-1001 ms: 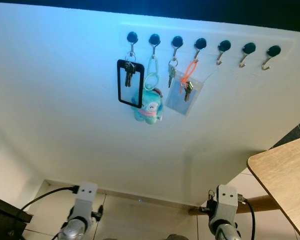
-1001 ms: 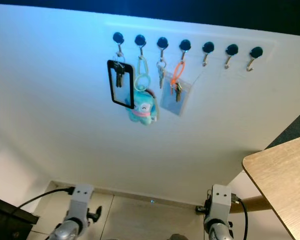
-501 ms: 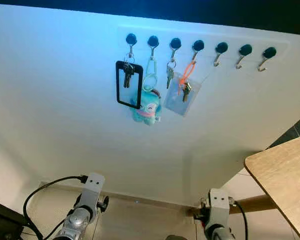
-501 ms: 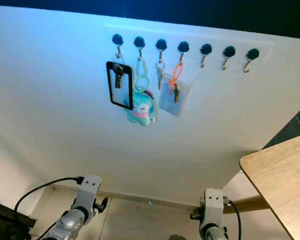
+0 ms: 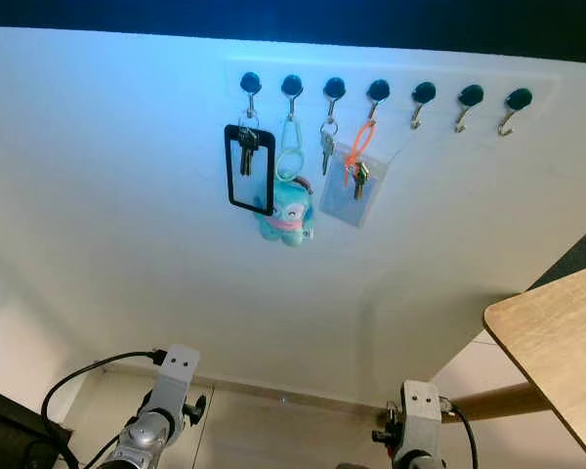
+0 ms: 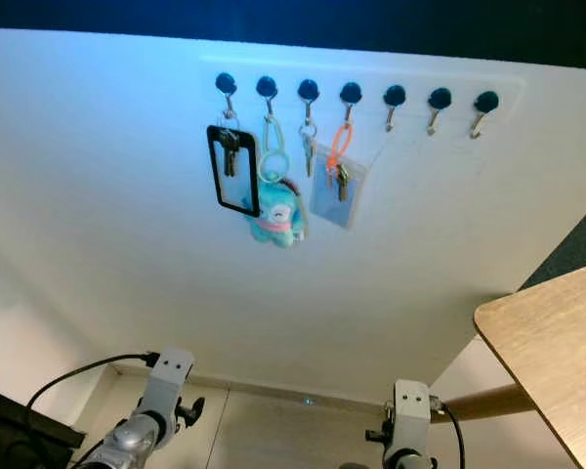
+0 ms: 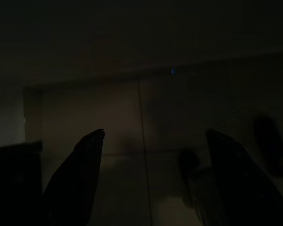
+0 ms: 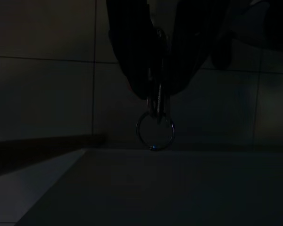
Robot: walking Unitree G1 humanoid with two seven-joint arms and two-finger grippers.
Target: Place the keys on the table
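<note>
In the dark right wrist view my right gripper (image 8: 156, 92) is shut on a small bunch of keys (image 8: 156, 106), and their metal ring (image 8: 154, 133) hangs below the fingertips over tiled floor. The right arm (image 5: 417, 415) hangs low at the bottom of the eye views, left of the wooden table (image 5: 557, 337), whose light top shows at the right edge. My left gripper (image 7: 155, 133) stands open over the floor with nothing between its fingers; the left arm (image 5: 168, 386) hangs at the lower left.
On the white wall ahead is a row of several black hooks (image 5: 376, 91). From them hang a black card holder with keys (image 5: 249, 168), a teal plush keychain (image 5: 288, 210), a single key (image 5: 326, 147) and an orange loop with a clear pouch (image 5: 356, 186). A dark object (image 5: 5, 420) sits at the lower left.
The head camera has shifted slightly. My right arm has sunk a little lower in the picture, and my left arm has edged inward with its cable looped higher.
</note>
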